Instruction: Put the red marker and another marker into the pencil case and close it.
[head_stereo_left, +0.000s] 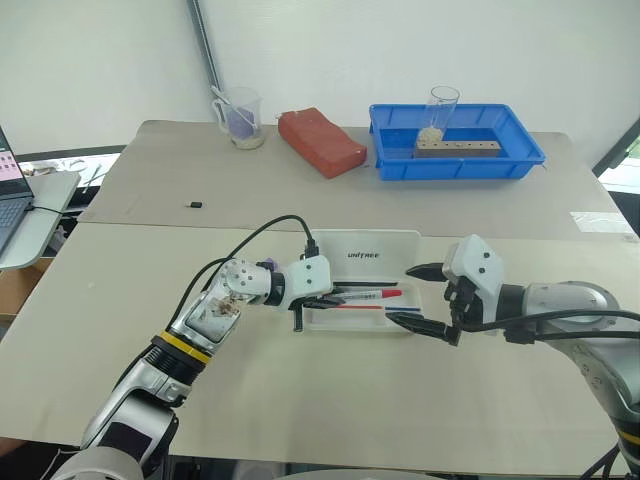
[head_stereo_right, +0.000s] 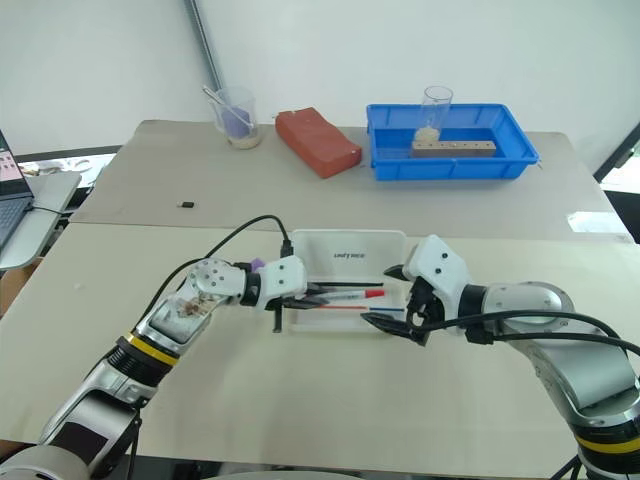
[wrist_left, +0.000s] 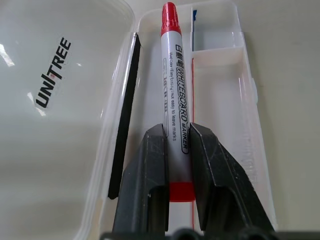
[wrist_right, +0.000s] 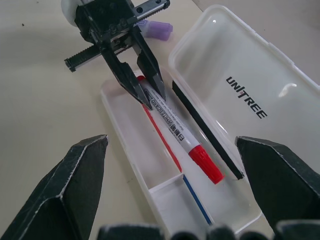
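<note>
Left gripper clamped on the red marker above the open case

Left gripper (wrist_right: 142, 92) is seen clenched on the red marker (wrist_right: 175, 131) near its tail end, the barrel held over the tray of the pencil case (head_stereo_left: 365, 322). Right gripper (head_stereo_left: 418, 297) hangs spread wide and empty at the case's 3 o'clock end. The marker is judged light, stiff and smooth-barrelled, so a grip across the barrel suits it. The case is judged thin, light plastic, likely to slide when pushed. Another marker (wrist_right: 155, 29), stubby and lilac, lies on the table just beyond the case's 9 o'clock end, behind the left gripper. A thin red pen (wrist_right: 161, 137) and a black strip (wrist_left: 124, 115) already lie in the tray. A blue tray (head_stereo_left: 455, 160), red block (head_stereo_left: 320, 142) and beaker (head_stereo_left: 240, 118) stand well apart at 12 o'clock, out of the way
</note>
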